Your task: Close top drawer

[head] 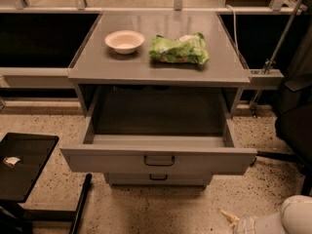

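The top drawer [112, 161] is a wide grey metal drawer, pulled far out of the cabinet, and its inside looks empty. Its small dark loop handle [159, 160] sits in the middle of the flat front. Under it, the front of a second grey drawer [126, 178] with the same handle shows, pushed in. My gripper [232, 221] is at the bottom right of the camera view, low over the floor, right of and below the top drawer's front and apart from it. The white arm [294, 216] behind it is cut off by the picture's edge.
The grey cabinet top [97, 62] bears a white bowl [124, 40] and a green bag [179, 48]. A black flat stand [23, 164] is at the left on the speckled floor. A dark chair [295, 126] stands at the right, close to the drawer's corner.
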### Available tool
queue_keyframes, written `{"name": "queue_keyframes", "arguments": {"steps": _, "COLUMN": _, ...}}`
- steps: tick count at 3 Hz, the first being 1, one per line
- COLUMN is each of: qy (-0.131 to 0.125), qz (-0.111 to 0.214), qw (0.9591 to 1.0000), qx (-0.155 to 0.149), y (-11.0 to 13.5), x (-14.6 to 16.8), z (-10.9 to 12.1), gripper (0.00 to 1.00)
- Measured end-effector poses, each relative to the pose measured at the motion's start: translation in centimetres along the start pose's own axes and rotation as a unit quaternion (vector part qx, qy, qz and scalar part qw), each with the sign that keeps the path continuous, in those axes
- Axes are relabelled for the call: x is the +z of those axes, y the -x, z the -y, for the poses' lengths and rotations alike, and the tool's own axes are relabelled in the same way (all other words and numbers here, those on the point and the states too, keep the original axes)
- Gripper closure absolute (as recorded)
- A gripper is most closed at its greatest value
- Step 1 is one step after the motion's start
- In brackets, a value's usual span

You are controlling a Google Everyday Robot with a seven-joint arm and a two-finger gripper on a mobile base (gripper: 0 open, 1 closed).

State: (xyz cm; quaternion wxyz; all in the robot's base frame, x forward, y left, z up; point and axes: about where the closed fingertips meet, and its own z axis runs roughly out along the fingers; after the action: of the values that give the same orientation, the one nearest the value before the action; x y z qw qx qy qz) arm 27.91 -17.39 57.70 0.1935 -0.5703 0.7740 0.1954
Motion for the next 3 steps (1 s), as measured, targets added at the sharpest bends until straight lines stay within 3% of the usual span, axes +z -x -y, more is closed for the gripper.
{"name": "queue_keyframes", "arguments": {"steps": 1, "qy": -0.004, "qz": 0.011, "qw": 0.9998, "qx": -0.017, "y": 1.5, "x": 0.2, "z": 1.2, "gripper": 0.0}}
{"name": "queue_keyframes", "arguments": {"steps": 3, "qy": -0.06, "qz": 0.01, "qw": 0.9964, "qx": -0.058, "y": 7.8, "x": 0.6, "z": 6.0, "gripper": 0.0}}
